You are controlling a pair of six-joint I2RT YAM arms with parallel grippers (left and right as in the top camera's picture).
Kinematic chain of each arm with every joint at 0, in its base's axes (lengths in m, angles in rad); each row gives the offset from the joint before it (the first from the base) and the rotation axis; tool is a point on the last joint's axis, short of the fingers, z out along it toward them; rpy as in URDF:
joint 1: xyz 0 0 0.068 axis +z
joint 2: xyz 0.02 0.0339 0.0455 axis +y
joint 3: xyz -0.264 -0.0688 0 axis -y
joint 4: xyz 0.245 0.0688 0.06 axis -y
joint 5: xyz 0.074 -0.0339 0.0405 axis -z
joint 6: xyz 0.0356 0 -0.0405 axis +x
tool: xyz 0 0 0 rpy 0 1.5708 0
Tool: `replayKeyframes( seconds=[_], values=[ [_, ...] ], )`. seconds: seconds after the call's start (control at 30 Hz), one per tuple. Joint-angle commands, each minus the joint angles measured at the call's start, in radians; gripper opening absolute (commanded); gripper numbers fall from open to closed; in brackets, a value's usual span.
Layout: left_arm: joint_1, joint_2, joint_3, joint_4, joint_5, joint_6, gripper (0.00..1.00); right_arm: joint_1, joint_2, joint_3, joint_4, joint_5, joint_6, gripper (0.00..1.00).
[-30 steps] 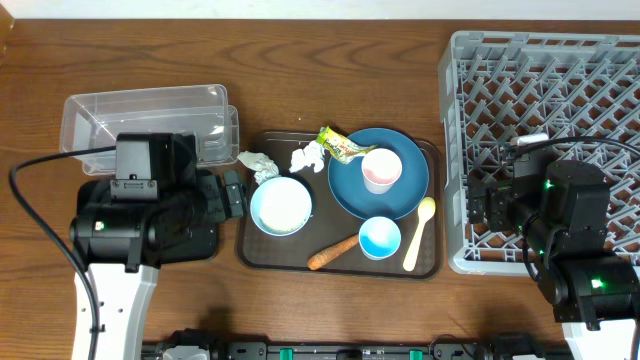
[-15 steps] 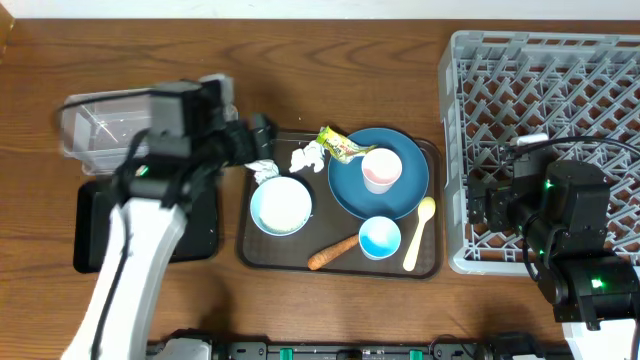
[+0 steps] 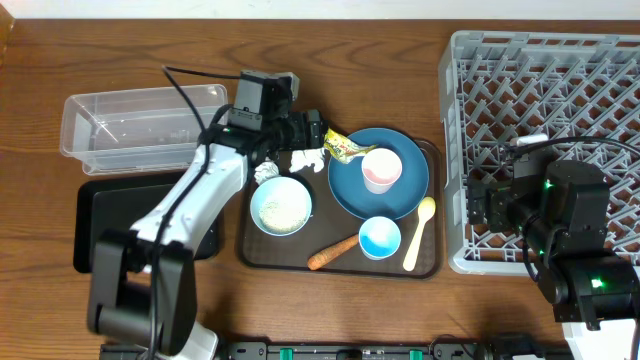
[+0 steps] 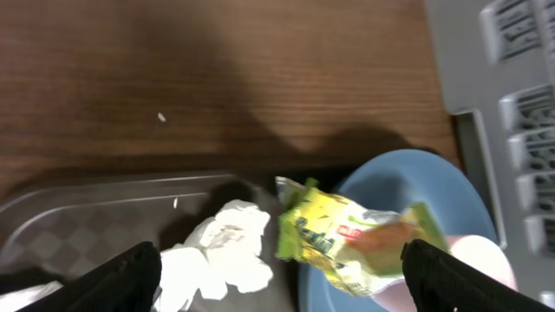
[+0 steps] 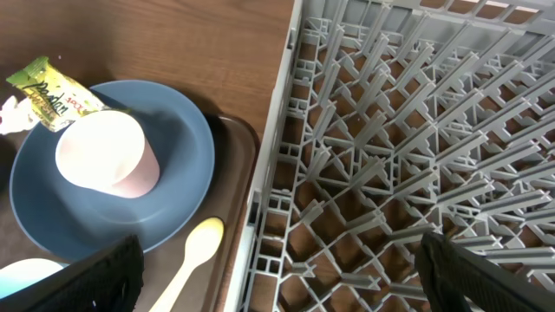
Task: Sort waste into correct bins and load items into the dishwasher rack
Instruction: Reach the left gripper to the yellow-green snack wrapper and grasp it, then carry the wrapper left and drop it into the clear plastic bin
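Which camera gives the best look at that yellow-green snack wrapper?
The left wrist view: the snack wrapper fills the middle, close up, its print visible though blurry. The overhead view shows it small, lying over the rim of the plate. The right wrist view catches it in the top-left corner, beside the cup.

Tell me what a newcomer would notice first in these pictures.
The brown serving tray in the middle of the table draws the eye, crowded with dishes and scraps around a dark-blue plate. To its right stands the big grey dishwasher rack. The left arm's fingers hang open over the yellow-green snack wrapper at the plate's far edge.
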Motion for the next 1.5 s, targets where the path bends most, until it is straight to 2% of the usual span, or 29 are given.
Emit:
replayKeyframes(
  seconds=[0.0, 0.6, 0.7, 0.83, 1.03, 1.23, 1.37, 1.47],
  values=[
    [-0.001, 0.040, 0.014, 0.018, 0.006, -0.039, 0.88, 0.011, -0.002, 0.019, -0.002, -0.006, 0.009, 0.99],
    [-0.073, 0.129, 0.014, 0.082, 0.006, -0.057, 0.84, 0.011, -0.002, 0.019, -0.002, -0.006, 0.009, 0.99],
    [-0.084, 0.138, 0.014, 0.108, 0.006, -0.057, 0.73, 0.011, -0.002, 0.019, -0.001, -0.006, 0.009, 0.99],
    [-0.099, 0.151, 0.014, 0.111, 0.005, -0.057, 0.70, 0.011, -0.002, 0.019, -0.002, -0.006, 0.009, 0.99],
    [-0.099, 0.153, 0.014, 0.111, -0.011, -0.057, 0.48, 0.011, -0.002, 0.019, -0.001, -0.006, 0.009, 0.99],
    [-0.099, 0.153, 0.014, 0.111, -0.010, -0.057, 0.31, 0.011, -0.002, 0.019, -0.001, -0.006, 0.009, 0.99],
    [-0.099, 0.153, 0.014, 0.110, -0.010, -0.057, 0.27, 0.011, -0.002, 0.019, -0.001, -0.006, 0.009, 0.99],
    [-0.099, 0.153, 0.014, 0.110, -0.010, -0.057, 0.19, 0.011, -0.002, 0.019, -0.001, -0.006, 0.009, 0.99]
  ],
)
